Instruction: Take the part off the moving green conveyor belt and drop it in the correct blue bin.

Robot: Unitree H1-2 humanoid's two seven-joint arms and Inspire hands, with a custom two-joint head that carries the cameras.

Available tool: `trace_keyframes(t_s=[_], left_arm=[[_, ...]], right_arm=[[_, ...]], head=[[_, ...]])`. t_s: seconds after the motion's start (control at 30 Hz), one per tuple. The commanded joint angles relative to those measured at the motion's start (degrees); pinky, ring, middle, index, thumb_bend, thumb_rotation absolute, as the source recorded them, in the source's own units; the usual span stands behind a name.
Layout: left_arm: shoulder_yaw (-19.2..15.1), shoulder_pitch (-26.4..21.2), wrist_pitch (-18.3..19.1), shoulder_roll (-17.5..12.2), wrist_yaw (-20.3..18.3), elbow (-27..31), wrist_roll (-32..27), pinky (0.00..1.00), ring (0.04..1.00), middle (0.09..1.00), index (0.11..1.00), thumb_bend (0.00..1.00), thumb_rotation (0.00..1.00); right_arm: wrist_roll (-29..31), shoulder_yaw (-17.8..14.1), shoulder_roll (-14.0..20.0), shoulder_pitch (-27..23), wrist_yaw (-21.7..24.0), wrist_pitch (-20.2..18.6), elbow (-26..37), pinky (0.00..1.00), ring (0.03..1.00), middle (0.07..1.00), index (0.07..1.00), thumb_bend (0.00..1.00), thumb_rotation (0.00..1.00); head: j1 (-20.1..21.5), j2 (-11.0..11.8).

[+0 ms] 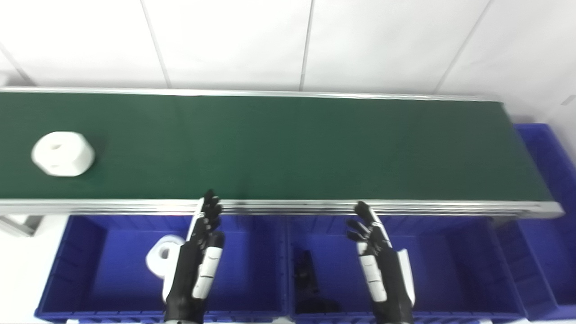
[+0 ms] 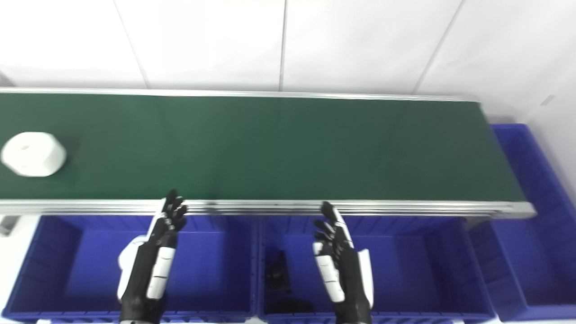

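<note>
Waiting step: both hands, left hand (image 1: 200, 252) and right hand (image 1: 382, 258), spread empty below the belt (image 1: 288, 148); next, probably the left grasps the white part (image 1: 63, 154).

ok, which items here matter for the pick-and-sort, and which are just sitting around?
Job:
white hexagonal part on green conveyor belt
left blue bin holding a white part
middle blue bin holding black parts
left hand
right hand

Lying about:
far-right blue bin

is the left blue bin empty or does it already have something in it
Not empty. A white part lies inside the left blue bin, partly hidden behind the left hand, which hovers open above the bin.
</note>
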State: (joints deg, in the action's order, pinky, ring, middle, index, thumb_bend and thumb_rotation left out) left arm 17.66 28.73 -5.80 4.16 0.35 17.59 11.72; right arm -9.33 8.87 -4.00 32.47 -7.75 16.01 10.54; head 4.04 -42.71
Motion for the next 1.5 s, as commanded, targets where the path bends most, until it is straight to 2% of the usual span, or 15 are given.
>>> trace_keyframes(t_s=[0.0, 0.07, 0.37, 0.5, 0.53, 0.7, 0.83, 1.0, 1.1, 1.2, 1.27, 1.33, 1.4, 1.43, 1.47], left_arm=[[2.55, 0.68, -2.97, 2.03, 0.93, -1.06, 1.76, 0.90, 0.918, 0.948, 0.924, 0.59, 0.90], [2.98, 0.58, -4.07, 2.43, 1.44, -2.33, 2.68, 0.88, 0.903, 0.936, 0.907, 0.57, 0.88], [3.88, 0.36, -5.59, 3.74, 2.53, -4.49, 3.57, 0.83, 0.885, 0.922, 0.879, 0.56, 0.80], [4.14, 0.26, -6.38, 4.07, 2.95, -6.11, 4.23, 0.83, 0.881, 0.918, 0.879, 0.56, 0.78], [4.21, 0.21, -6.65, 4.18, 3.19, -6.77, 4.46, 0.83, 0.881, 0.918, 0.879, 0.56, 0.78], [4.24, -0.67, -9.38, 4.48, 3.96, -10.62, 4.08, 0.82, 0.879, 0.916, 0.874, 0.54, 0.75], [4.06, -1.41, -10.95, 4.49, 4.47, -12.84, 4.04, 0.81, 0.874, 0.913, 0.866, 0.54, 0.75], [3.44, -2.49, -11.94, 4.38, 5.03, -14.55, 4.03, 0.80, 0.864, 0.905, 0.852, 0.54, 0.74], [3.11, -2.21, -9.93, 4.38, 4.21, -11.08, 2.12, 0.78, 0.861, 0.907, 0.846, 0.53, 0.72], [3.09, -2.22, -6.71, 3.70, 2.64, -5.00, -0.11, 0.78, 0.854, 0.886, 0.847, 0.63, 0.58], [2.40, -5.44, -2.90, 0.10, -0.40, 1.67, 2.44, 0.72, 0.846, 0.887, 0.862, 0.76, 0.58], [0.74, -10.62, -0.93, -4.46, -3.33, 5.92, 6.98, 0.70, 0.845, 0.887, 0.863, 0.79, 0.58], [-1.17, -16.22, -1.04, -8.80, -5.25, 6.83, 11.86, 0.63, 0.810, 0.864, 0.849, 0.85, 0.55], [-1.90, -18.51, -1.28, -10.54, -5.90, 6.80, 14.02, 0.55, 0.716, 0.838, 0.833, 0.93, 0.54], [-2.49, -21.76, -2.32, -13.21, -6.56, 5.93, 17.31, 0.53, 0.701, 0.824, 0.817, 0.96, 0.49]], right_arm=[[0.84, -0.72, 1.26, 0.04, 0.60, 4.48, 0.15, 0.81, 0.871, 0.943, 0.935, 0.60, 0.93], [0.68, -1.23, 2.16, 0.06, 0.75, 4.95, -0.33, 0.82, 0.884, 0.961, 0.945, 0.60, 0.96], [1.83, -2.45, 3.14, -1.00, 0.86, 7.57, -3.23, 0.82, 0.881, 0.961, 0.944, 0.59, 0.98], [3.32, -2.90, 3.77, -1.81, 1.37, 9.90, -6.00, 0.85, 0.892, 0.971, 0.954, 0.58, 0.99], [3.75, -3.04, 3.96, -2.02, 1.54, 10.26, -6.77, 0.86, 0.893, 0.971, 0.955, 0.58, 0.99], [5.13, -3.33, 4.88, -3.22, 1.65, 10.88, -10.06, 0.87, 0.894, 0.974, 0.972, 0.51, 1.00], [5.85, -3.57, 4.70, -3.89, 1.44, 10.84, -11.82, 0.86, 0.890, 0.967, 0.963, 0.51, 0.99], [5.86, -3.64, 4.26, -4.59, 1.45, 10.89, -13.01, 0.87, 0.893, 0.978, 0.957, 0.48, 1.00], [5.57, -3.38, 4.18, -4.58, 1.51, 10.90, -12.98, 0.88, 0.900, 0.979, 0.964, 0.47, 1.00], [4.97, -3.24, 3.66, -4.47, 0.72, 10.90, -12.87, 0.84, 0.876, 0.960, 0.945, 0.46, 1.00], [4.23, -3.04, 3.29, -4.40, 0.44, 10.86, -12.65, 0.82, 0.859, 0.948, 0.933, 0.47, 1.00], [3.73, -2.85, 2.86, -4.41, 0.39, 10.82, -12.40, 0.82, 0.855, 0.946, 0.930, 0.47, 1.00], [3.22, -2.65, 2.37, -4.48, 0.20, 10.80, -12.27, 0.80, 0.842, 0.933, 0.919, 0.48, 1.00], [2.98, -2.54, 2.19, -4.50, 0.11, 10.79, -12.22, 0.79, 0.837, 0.931, 0.915, 0.49, 1.00], [2.75, -2.38, 2.00, -4.50, 0.03, 10.79, -12.13, 0.78, 0.835, 0.933, 0.914, 0.50, 1.00]], head=[[-3.45, 1.52], [-5.38, 2.62], [-6.97, 4.65], [-8.27, 7.24], [-8.79, 9.06], [-9.45, 13.75], [-9.42, 15.54], [-9.10, 16.72], [-8.58, 16.47], [-8.35, 15.94], [-8.08, 14.91], [-8.02, 14.44], [-7.76, 14.07], [-7.76, 14.07], [-7.45, 13.76]])
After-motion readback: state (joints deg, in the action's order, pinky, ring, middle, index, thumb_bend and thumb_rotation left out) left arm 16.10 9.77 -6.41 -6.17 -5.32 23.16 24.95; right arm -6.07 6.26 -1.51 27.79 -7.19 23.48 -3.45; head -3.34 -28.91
